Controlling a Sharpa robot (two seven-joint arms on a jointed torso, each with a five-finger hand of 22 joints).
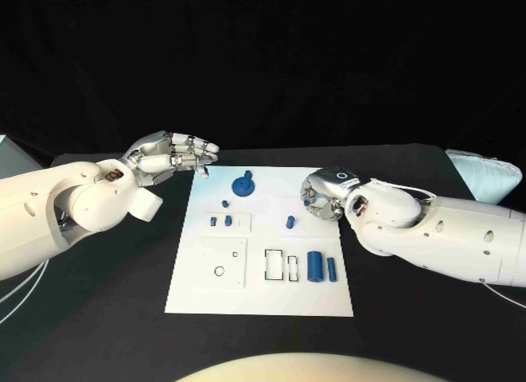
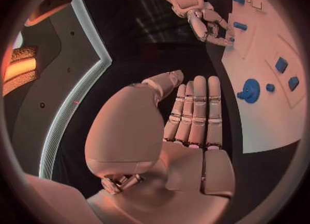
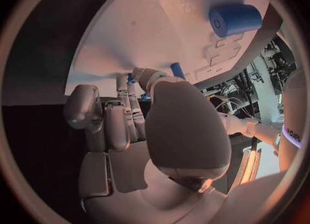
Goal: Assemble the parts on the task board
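The white task board [image 1: 263,290] lies in the middle of the table. On it are a blue round part [image 1: 243,187] near the far edge, small blue pieces [image 1: 221,221], a blue peg [image 1: 290,222] and two blue cylinders [image 1: 321,267]. My left hand [image 1: 171,155] hovers at the board's far left corner; its fingers [image 2: 196,110] lie straight side by side and hold nothing. My right hand [image 1: 324,195] hangs over the board's right edge, fingers half bent toward the peg [image 3: 177,70], apart from it and holding nothing. The cylinders [image 3: 235,18] lie nearer to me than that hand.
The board has empty cut-outs: a square recess with a hole [image 1: 221,263] and narrow slots [image 1: 281,265]. Black table [image 1: 102,318] surrounds the board. A pale object [image 1: 492,175] sits at the far right edge of the table.
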